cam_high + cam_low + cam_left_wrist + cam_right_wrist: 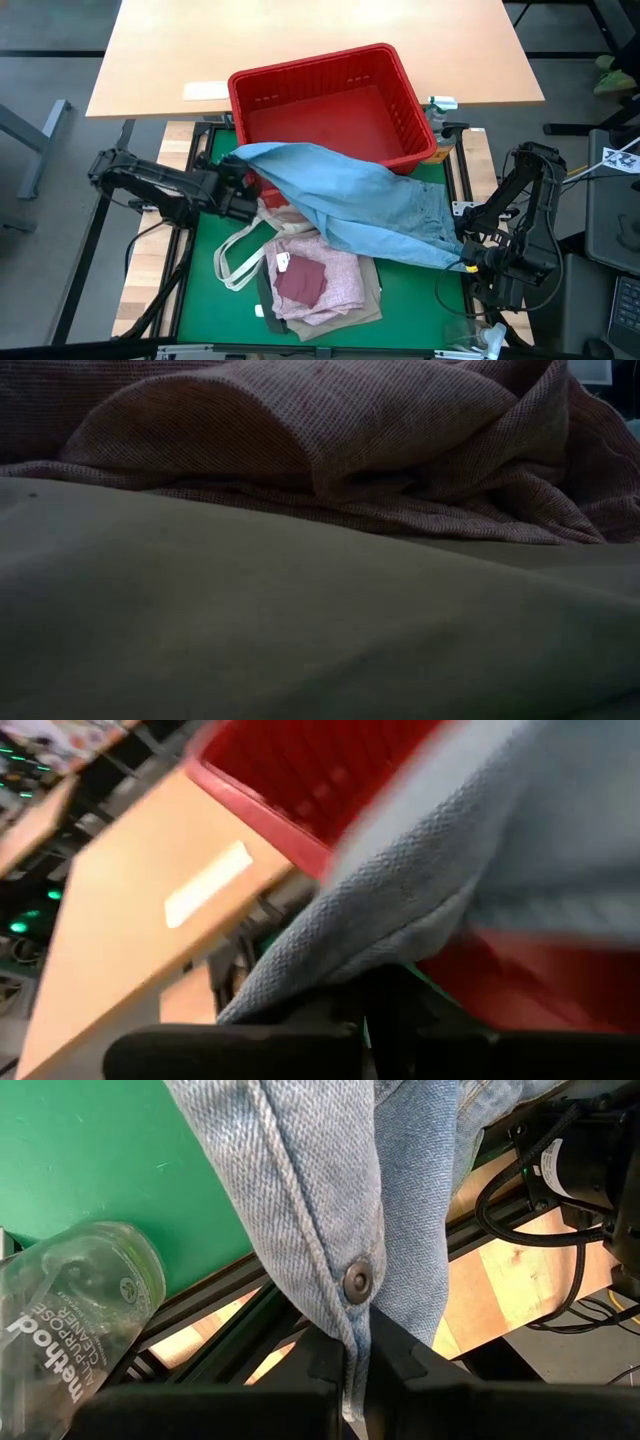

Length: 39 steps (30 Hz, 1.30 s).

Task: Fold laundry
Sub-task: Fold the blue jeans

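Two grippers are clamped on the light blue denim jeans, one at each end. High view: jeans stretched diagonally over the green mat, one end at the left gripper near the front corner of the red plastic basket, the other at the right gripper by the mat's right edge. Jeans drape over the basket's front rim. Under and beside them: white tote bag, mottled pink top with a darker red folded patch on it, beige trousers below that.

Low view: lens nearly blocked by cloth, mottled pink top bunched above, beige trousers filling the foreground. No grippers visible.

Left wrist view: jaws closed on a fold of the jeans, red plastic basket and the wooden tabletop behind. Blurred.

Right wrist view: jaws pinched tight on the jeans at a seam just under a metal rivet. Clear cleaner bottle lies at the mat edge alongside.
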### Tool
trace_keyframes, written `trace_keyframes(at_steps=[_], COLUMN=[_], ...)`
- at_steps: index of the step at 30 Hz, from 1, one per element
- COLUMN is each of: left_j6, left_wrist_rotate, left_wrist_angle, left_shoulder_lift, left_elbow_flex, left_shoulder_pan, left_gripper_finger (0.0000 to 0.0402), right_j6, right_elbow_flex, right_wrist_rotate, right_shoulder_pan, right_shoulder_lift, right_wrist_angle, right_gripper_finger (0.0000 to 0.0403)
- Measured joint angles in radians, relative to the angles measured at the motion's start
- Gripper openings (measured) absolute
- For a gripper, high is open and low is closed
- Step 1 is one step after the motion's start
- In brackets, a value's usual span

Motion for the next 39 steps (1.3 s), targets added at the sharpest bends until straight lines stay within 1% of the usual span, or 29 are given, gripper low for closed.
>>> trace_keyframes(at_steps=[4,10,13,16,20,22,25,30,34,37,39], left_j6=[0.009,0.011,0.012,0.075,0.251,0.341,0.437,0.624,0.8,0.896,0.924], left_wrist_rotate=[-0.104,-0.321,-0.383,-0.395,-0.328,-0.258,-0.157,0.011,0.208,0.353,0.379], left_wrist_angle=[0.0,0.012,0.019,0.029,0.121,0.182,0.299,0.548,0.716,0.791,0.815], left_shoulder_lift=[-0.014,-0.015,-0.014,-0.014,-0.014,-0.014,-0.014,-0.014,-0.014,-0.014,-0.014], left_elbow_flex=[0.03,0.063,0.072,0.084,0.091,0.091,0.091,0.091,0.091,0.091,0.091], left_shoulder_pan=[0.077,0.241,0.337,0.438,0.562,0.611,0.668,0.721,0.751,0.761,0.76], left_gripper_finger=[0.0,0.0,0.0,0.0,0.0,0.0,0.0,0.0,0.0,0.0,0.0], right_j6=[0.0,0.0,0.0,0.0,0.0,0.0,0.0,0.0,0.0,0.0,0.0], right_elbow_flex=[0.0,0.0,0.0,0.0,0.0,0.0,0.0,0.0,0.0,0.0,0.0], right_wrist_rotate=[0.0,0.0,0.0,0.006,0.011,0.011,0.01,0.005,0.0,0.0,0.0], right_shoulder_pan=[0.0,0.0,0.0,0.0,0.0,0.0,0.0,0.0,0.0,0.0,0.0], right_shoulder_lift=[0.0,0.0,0.0,0.0,0.0,0.0,0.0,0.0,0.0,0.0,0.0], right_wrist_angle=[0.0,0.0,0.0,0.0,0.0,0.0,0.0,0.0,0.0,0.0,0.0], right_gripper_finger=[0.0017,0.0017,0.0017,0.0017,0.0017,0.0017,0.0017,0.0017,0.0017,0.0017,0.0017])
